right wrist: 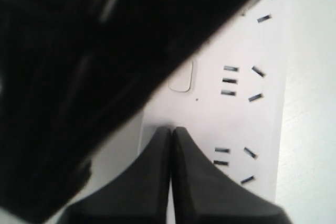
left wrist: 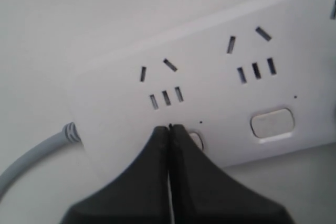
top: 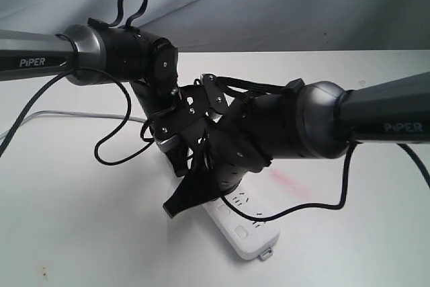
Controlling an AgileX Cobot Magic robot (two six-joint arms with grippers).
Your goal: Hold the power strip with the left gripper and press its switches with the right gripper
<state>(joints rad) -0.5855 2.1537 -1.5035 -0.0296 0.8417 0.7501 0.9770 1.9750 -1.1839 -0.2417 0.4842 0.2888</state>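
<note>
Both the left end effector (left wrist: 169,129) and the right end effector (right wrist: 171,132) sit pinched closed on nothing over the power strip (left wrist: 210,85), flat on the surface (left wrist: 79,9), so we worry that pressing the switches (left wrist: 272,123) skids the ungripped strip sideways.

white lettering "piper", in capitals but for a small i, stands on the grey tube (top: 33,55) of the arm that carries the left end effector (left wrist: 169,129). the same word, also in white, stands on the dark-grey link (top: 383,109) of the arm that carries the right end effector (right wrist: 171,130), close to the right edge of the exterior view. both read upright there.
</note>
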